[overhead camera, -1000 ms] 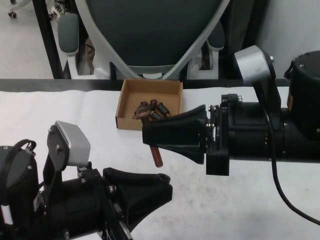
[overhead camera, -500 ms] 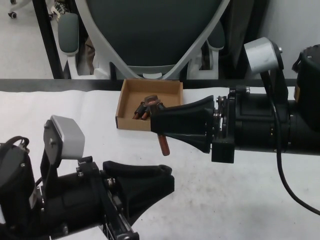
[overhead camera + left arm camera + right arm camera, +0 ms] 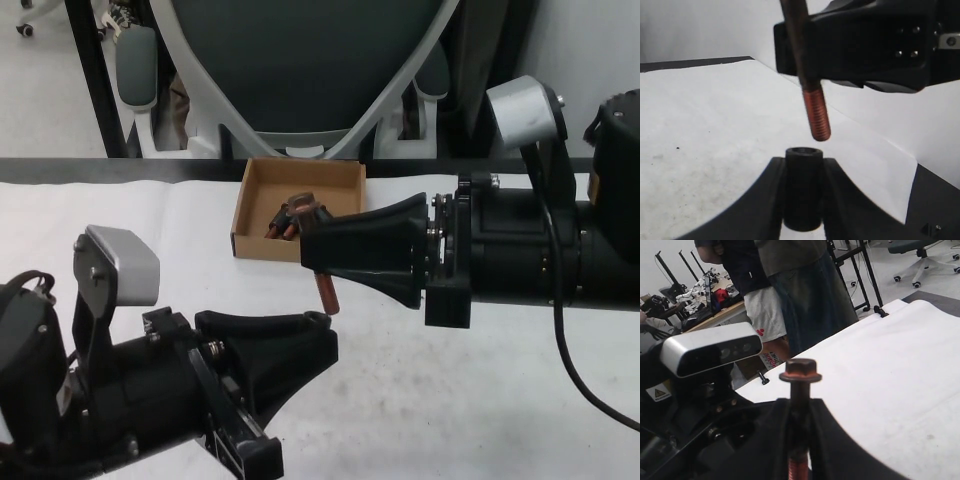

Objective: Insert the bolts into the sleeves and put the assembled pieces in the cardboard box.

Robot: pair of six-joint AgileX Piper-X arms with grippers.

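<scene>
- While the right gripper [image 3: 312,250] is clamped on a copper-coloured flanged hex bolt [image 3: 326,290], the bolt is held upright above the bench, head up and threaded end down, just in front of the cardboard box [image 3: 262,243].
- From the right wrist view, the flanged head [image 3: 800,371] is seen standing clear above the 2 black fingers [image 3: 771,440], which are pressed against the shank from either side.
- The left gripper [image 3: 322,335] is closed on 1 black sleeve [image 3: 803,187], which is gripped upright between its 2 fingers [image 3: 765,200] with the open bore facing up.
- In the left wrist view, the bolt's threaded tip [image 3: 819,125] is seen just above the sleeve's mouth — apart from it and not yet entered. It appears a little off the bore's centre line in that view.
- The 2 grippers are brought close together over the white bench cover [image 3: 500,400], the right one above and beyond the left one in the high view.
- The cardboard box is set open-topped at the far edge of the cover. Several assembled pieces [image 3: 283,222] are heaped inside it, towards its front wall — their number cannot be told.
- A silver camera housing [image 3: 118,265] is mounted on the left wrist.
- An office chair [image 3: 300,60] is placed behind the bench, beyond the box.
</scene>
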